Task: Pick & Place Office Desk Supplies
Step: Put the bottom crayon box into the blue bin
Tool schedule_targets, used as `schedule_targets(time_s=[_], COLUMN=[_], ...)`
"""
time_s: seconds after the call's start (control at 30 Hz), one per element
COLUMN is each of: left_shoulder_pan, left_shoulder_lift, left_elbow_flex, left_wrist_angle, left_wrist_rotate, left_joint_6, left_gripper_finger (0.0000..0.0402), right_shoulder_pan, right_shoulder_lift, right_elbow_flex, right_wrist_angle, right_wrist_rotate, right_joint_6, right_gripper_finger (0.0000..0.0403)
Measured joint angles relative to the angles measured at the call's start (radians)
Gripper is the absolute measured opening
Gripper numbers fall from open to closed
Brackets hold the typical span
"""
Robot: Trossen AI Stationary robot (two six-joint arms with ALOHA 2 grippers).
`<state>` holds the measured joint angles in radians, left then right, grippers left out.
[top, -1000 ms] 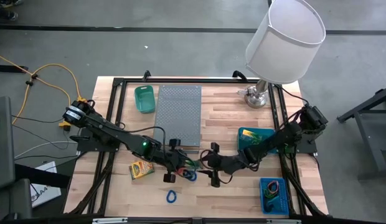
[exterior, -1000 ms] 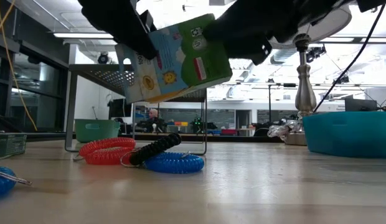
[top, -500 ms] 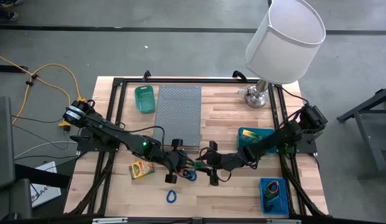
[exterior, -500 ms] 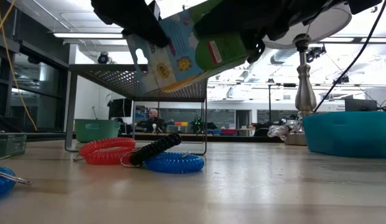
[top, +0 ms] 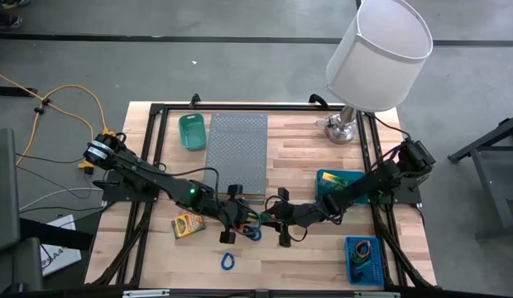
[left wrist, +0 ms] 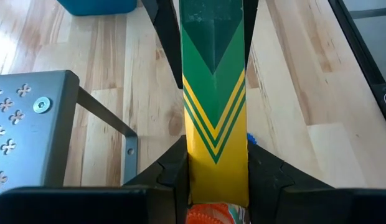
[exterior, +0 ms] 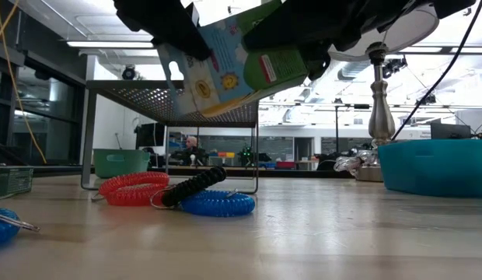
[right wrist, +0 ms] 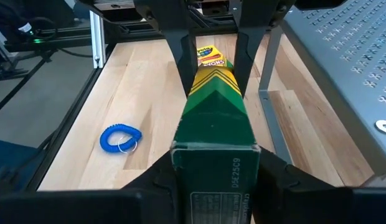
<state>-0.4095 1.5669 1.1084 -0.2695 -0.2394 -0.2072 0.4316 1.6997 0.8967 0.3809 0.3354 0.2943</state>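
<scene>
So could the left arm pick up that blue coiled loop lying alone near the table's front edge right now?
Probably not yet: the left hand is shut on the green-and-yellow crayon box, which the right hand grips too. The blue coiled loop lies unobstructed nearby.

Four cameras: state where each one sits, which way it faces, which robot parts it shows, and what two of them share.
High view: above the table, looking straight down; left arm and right arm meet at the crayon box.
Low view: at table-top height, looking level across coiled bands into the room; arms show as dark shapes overhead.
Left wrist view: looks along the box toward the right arm; own jaws flank the box.
Right wrist view: faces the left arm; own jaws flank the box; blue coil on the table beside.
Shared: both wrist views see one box from opposite ends.
</scene>
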Motion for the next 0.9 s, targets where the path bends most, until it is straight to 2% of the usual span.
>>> schedule_targets(time_s=[0.2,0.5,0.67,0.77,0.9], left_shoulder_pan=[0.000,-0.002,-0.002,-0.002,-0.002], left_shoulder_lift=[0.000,0.000,0.000,0.000,0.000], left_elbow_flex=[0.000,0.000,0.000,0.000,0.000], left_wrist_angle=[0.004,0.032,0.073,0.084,0.088], left_wrist_rotate=[0.009,0.112,0.171,0.183,0.185], left_joint_6=[-0.015,0.001,0.000,0.000,0.000], left_gripper_finger=[0.0132,0.0159,0.0161,0.0161,0.0162], right_shoulder_pan=[0.001,0.048,0.082,0.109,0.147], right_shoulder_lift=[0.000,0.000,0.000,-0.005,-0.051], right_elbow_flex=[0.000,0.000,0.000,0.000,0.000], right_wrist_angle=[0.000,-0.002,-0.021,-0.075,-0.230], right_wrist_rotate=[-0.011,0.001,0.010,0.057,0.123], right_joint_6=[0.001,0.001,0.045,0.077,0.161], right_gripper_finger=[0.0111,0.0086,0.0093,0.0094,0.0088])
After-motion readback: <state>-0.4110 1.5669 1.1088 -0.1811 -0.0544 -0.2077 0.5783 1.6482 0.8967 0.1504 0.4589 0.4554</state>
